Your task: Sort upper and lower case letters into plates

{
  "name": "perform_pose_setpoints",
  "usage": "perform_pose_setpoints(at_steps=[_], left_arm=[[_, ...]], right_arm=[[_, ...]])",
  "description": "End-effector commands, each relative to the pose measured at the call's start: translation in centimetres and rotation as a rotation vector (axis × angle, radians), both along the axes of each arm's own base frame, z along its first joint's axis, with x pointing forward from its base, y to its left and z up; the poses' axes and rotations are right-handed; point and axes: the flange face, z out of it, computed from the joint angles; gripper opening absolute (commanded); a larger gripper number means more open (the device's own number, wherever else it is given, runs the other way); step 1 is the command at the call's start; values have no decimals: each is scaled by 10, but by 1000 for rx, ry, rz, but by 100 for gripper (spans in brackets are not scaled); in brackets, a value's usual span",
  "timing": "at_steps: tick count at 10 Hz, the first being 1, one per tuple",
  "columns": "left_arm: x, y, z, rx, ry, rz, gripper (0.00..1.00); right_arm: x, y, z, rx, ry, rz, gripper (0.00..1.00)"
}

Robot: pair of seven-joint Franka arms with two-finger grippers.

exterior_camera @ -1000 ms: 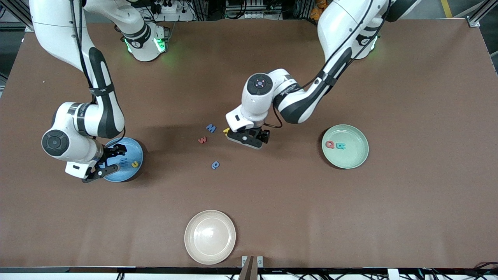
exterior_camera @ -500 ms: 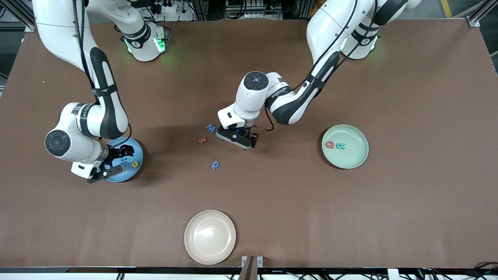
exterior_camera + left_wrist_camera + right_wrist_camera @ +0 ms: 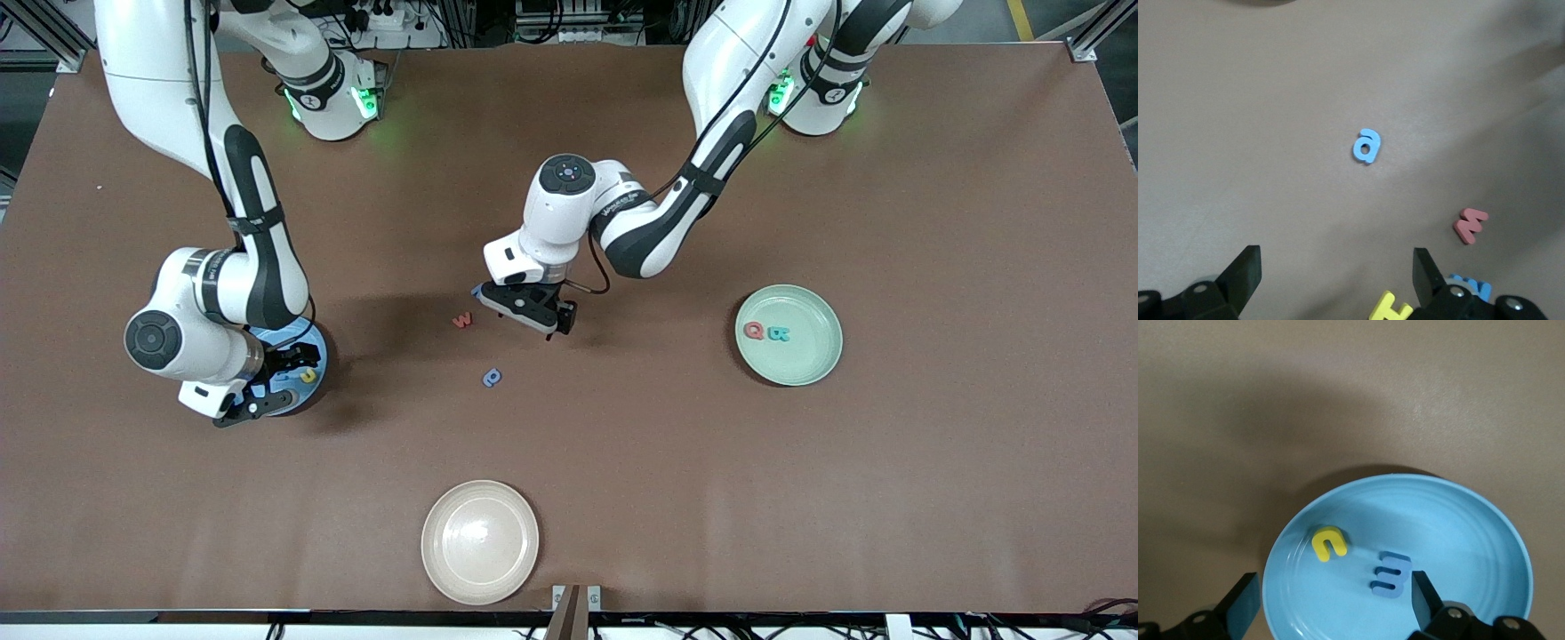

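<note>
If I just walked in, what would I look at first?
Probably the left gripper, open and low over the little letters in the middle of the table: a yellow letter, a blue M, a red w and a blue a. Next, the right gripper, open over the blue plate, and the mint green plate with a red Q inside.
</note>
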Motion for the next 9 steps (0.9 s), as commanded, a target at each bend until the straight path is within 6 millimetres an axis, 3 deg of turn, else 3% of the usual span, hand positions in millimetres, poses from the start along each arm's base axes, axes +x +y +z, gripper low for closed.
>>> perform_pose_setpoints(at_steps=[1, 3, 4, 6, 8, 9], left_arm=[[-12, -12, -4, 16, -28, -35, 100], [-37, -30, -6, 15, -21, -60, 100], [-37, -29, -13, 27, -20, -77, 100], [-34, -26, -31, 66, -76, -182, 100], [-10, -6, -46, 101, -133, -327, 100], [-11, -7, -58, 98, -144, -373, 100]], right_arm=[[6, 9, 0, 2, -7, -79, 100], [7, 13, 1, -3, -12, -127, 100], [8, 9, 2, -5, -16, -161, 100], [7, 5, 7, -3, -13, -171, 100], [7, -5, 8, -4, -17, -175, 100], [7, -7, 9, -3, -14, -178, 100]])
